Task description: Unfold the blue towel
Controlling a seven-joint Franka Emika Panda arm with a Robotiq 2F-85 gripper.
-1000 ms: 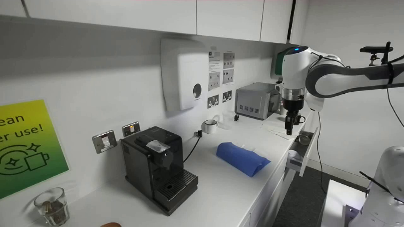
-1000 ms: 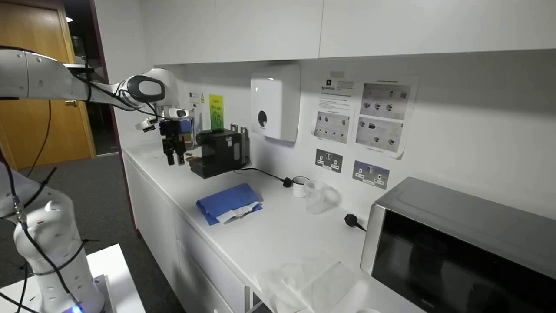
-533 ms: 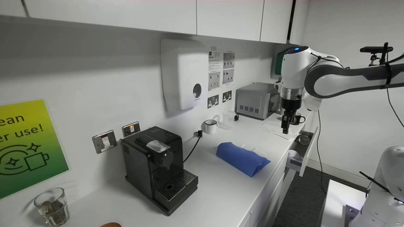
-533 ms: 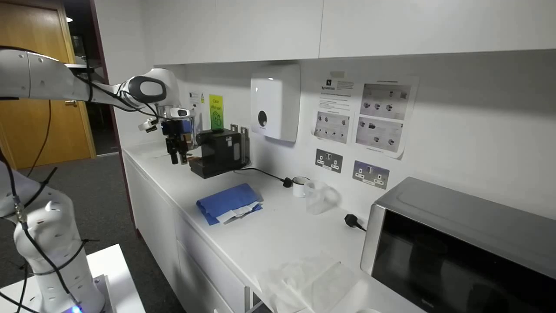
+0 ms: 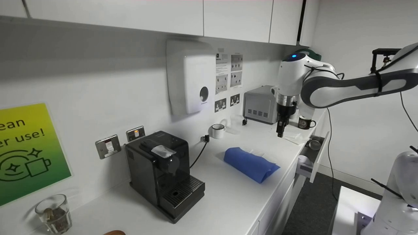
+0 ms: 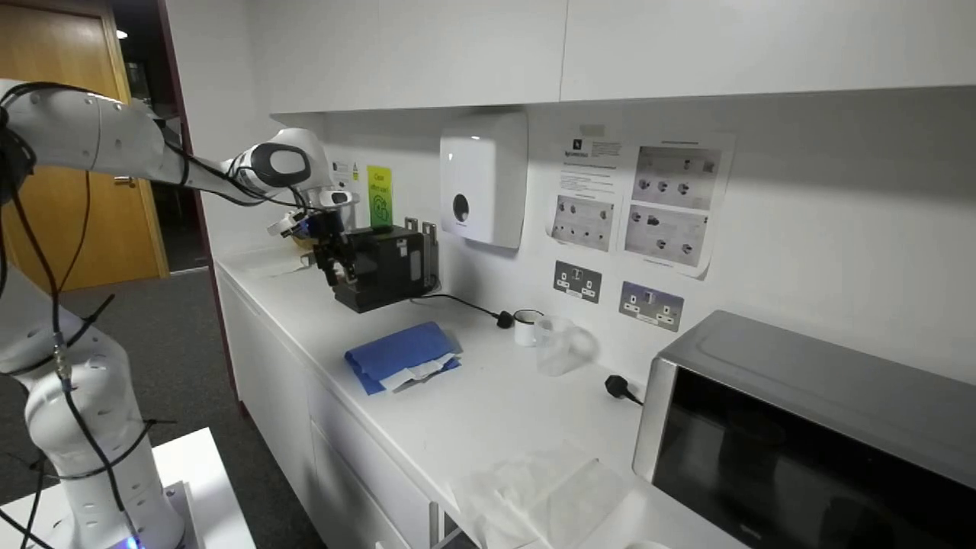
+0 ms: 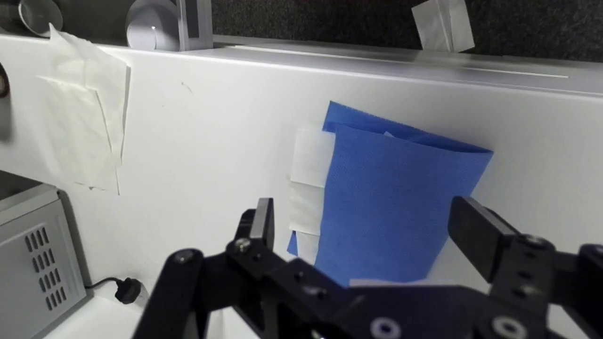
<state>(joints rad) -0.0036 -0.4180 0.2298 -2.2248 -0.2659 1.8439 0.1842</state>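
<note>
A kitchen, apparently shared: in an exterior view, cupboards (image 5: 236,20) above a counter (image 5: 227,204), coffee machine (image 5: 160,176) near left, microwave (image 5: 260,103) far right, notices (image 5: 236,78) and a sign (image 5: 32,153) picturing a mug.

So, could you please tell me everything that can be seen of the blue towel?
The blue towel looks like plain, soft, medium-blue cloth. It lies folded over on the white counter, slightly askew, its layers gaping at the end nearest the counter's front edge. White paper-like pieces stick out from it toward the microwave. The open fingers hang above without touching it.
</note>
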